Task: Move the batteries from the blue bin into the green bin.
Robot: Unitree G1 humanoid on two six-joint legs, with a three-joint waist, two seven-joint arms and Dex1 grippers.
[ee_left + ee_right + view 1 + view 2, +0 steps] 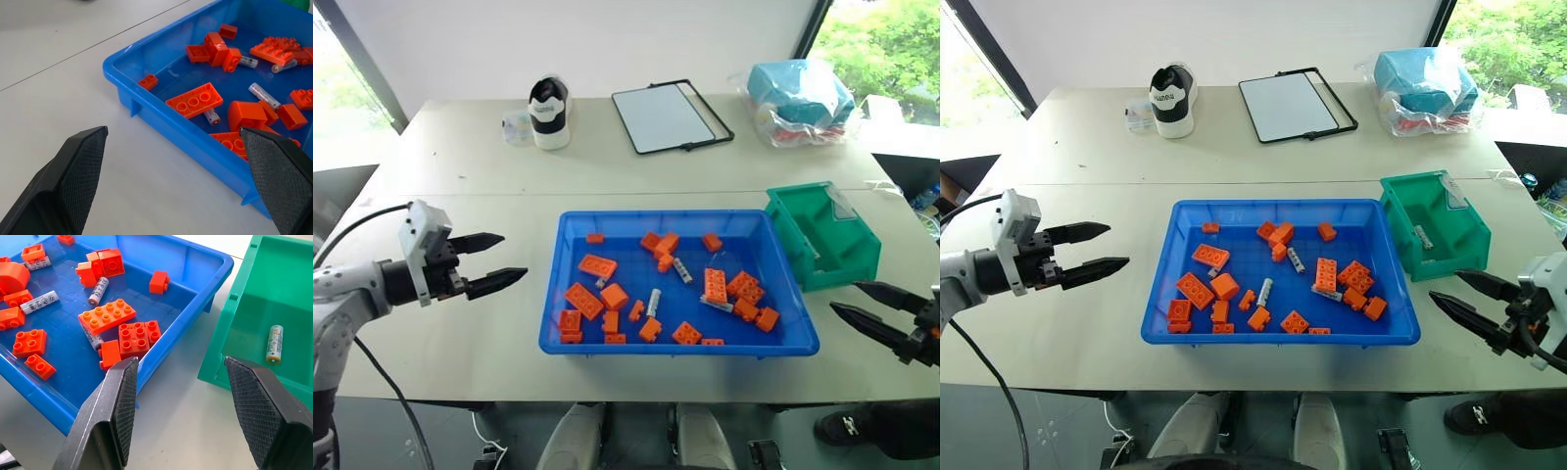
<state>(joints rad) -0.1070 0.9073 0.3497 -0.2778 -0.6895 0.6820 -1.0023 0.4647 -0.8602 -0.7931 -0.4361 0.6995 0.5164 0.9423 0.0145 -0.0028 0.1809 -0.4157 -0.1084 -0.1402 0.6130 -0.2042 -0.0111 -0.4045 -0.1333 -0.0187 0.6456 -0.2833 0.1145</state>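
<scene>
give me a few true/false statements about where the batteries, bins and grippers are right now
1. One battery already lies in the green bin. True.
2. The blue bin holds no more batteries. False: several batteries, such as one near the middle, lie among the orange bricks.
3. The right gripper is shut on a battery. False: its jaws stand open and empty, beside the green bin.
4. The left gripper is open over the table, outside the blue bin. True.
5. The green bin sits inside the blue bin. False: it stands on the table beside the blue bin's right end.
</scene>
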